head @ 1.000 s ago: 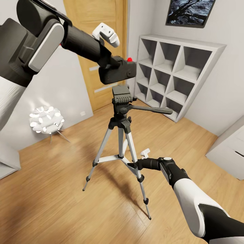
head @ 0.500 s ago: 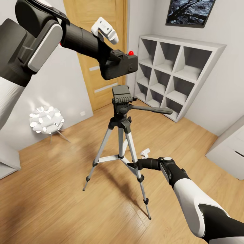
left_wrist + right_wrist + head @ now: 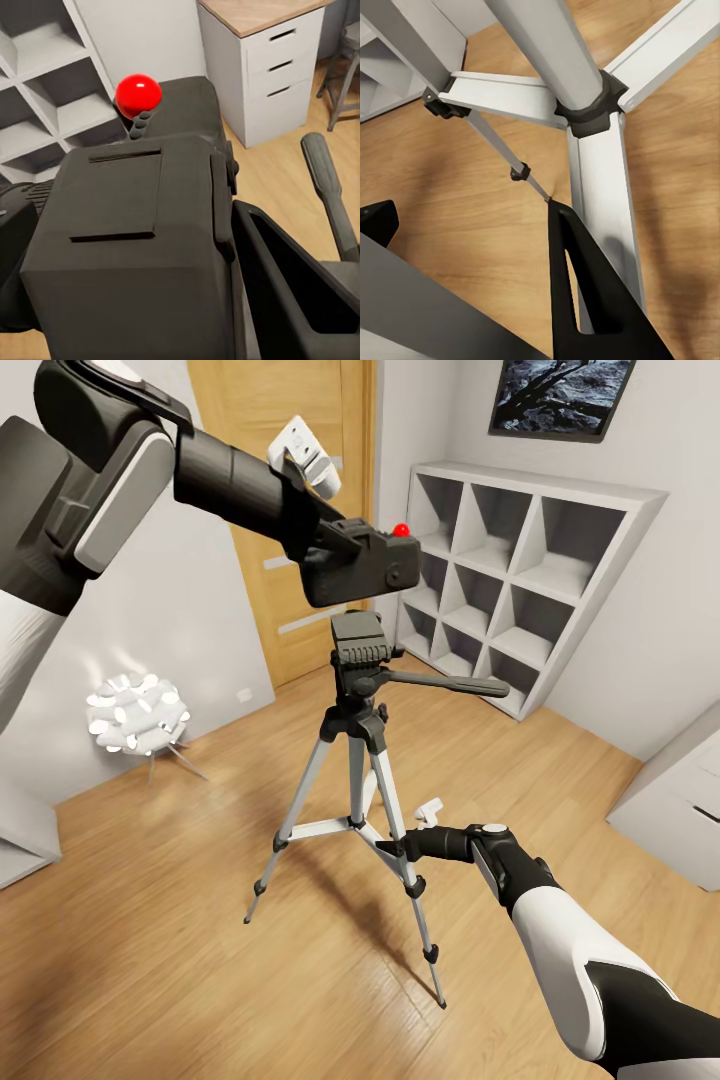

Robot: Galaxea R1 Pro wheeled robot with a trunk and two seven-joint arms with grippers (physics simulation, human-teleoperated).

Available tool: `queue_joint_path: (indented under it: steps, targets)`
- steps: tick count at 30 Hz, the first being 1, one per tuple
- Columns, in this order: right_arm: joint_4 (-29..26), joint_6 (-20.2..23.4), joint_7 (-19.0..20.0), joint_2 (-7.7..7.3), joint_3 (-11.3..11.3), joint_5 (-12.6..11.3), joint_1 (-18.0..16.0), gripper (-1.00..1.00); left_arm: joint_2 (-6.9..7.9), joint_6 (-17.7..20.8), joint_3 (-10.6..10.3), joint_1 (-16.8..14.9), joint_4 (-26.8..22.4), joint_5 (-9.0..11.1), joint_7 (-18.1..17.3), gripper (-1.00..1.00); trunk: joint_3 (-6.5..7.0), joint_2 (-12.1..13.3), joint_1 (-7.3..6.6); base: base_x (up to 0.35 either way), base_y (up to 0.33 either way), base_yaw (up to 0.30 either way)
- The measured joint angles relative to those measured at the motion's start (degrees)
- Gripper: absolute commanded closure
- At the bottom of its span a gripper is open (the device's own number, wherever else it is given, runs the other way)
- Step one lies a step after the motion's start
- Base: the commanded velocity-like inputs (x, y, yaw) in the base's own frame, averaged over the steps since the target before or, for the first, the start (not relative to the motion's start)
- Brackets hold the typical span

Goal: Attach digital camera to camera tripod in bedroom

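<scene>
In the head view my left gripper (image 3: 325,555) is shut on the digital camera (image 3: 365,565), a black box with a red dot (image 3: 402,530) on top. The camera hangs just above the black pan head (image 3: 358,640) of the camera tripod (image 3: 357,760), a small gap apart. The left wrist view has the camera (image 3: 127,240) close up, with the tripod's long handle (image 3: 330,195) beside it. Low down, my right gripper (image 3: 393,848) is shut on a silver tripod leg (image 3: 427,300), one black finger (image 3: 592,300) on either side.
A white cube shelf (image 3: 530,580) stands behind the tripod, beside a wooden door (image 3: 290,420). A white spiky lamp (image 3: 137,712) sits on the wood floor at left. White drawers (image 3: 680,800) stand at right. Open floor lies in front of the tripod.
The left arm lifted the camera slightly, then carried it a little right over the pan head. The right arm and the tripod have not moved.
</scene>
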Motion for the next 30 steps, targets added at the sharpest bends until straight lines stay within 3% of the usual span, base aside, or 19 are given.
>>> queue_joint_path:
  steps: [27, 28, 29, 30]
  targets:
    - [-0.07, 0.04, 0.02, 0.0, -0.03, 0.02, 0.03, 1.0, 0.24, -0.05, -0.12, 0.0, -0.8, 0.81, -0.75, 1.0, 0.0, 0.0, 0.0, 0.0, 0.0, 0.0]
    - [-0.1, 0.07, 0.01, 0.0, -0.02, 0.01, 0.04, 1.0, 0.33, 0.5, -0.06, 0.0, -0.97, 0.88, -0.85, 1.0, 0.0, 0.0, 0.0, 0.0, 0.0, 0.0]
    - [-0.04, 0.09, -0.04, 0.0, -0.02, 0.01, 0.01, 1.0, 0.51, 5.44, 0.4, 0.0, -3.71, 1.33, -0.9, 1.0, 0.0, -0.01, 0.0, 0.0, 0.0, 0.0]
    - [-0.15, 0.1, 0.01, 0.0, -0.01, 0.03, 0.06, 1.0, 0.54, 6.09, 0.44, 0.0, -4.18, 1.07, -0.85, 1.0, 0.0, 0.0, 0.0, 0.0, 0.0, 0.0]
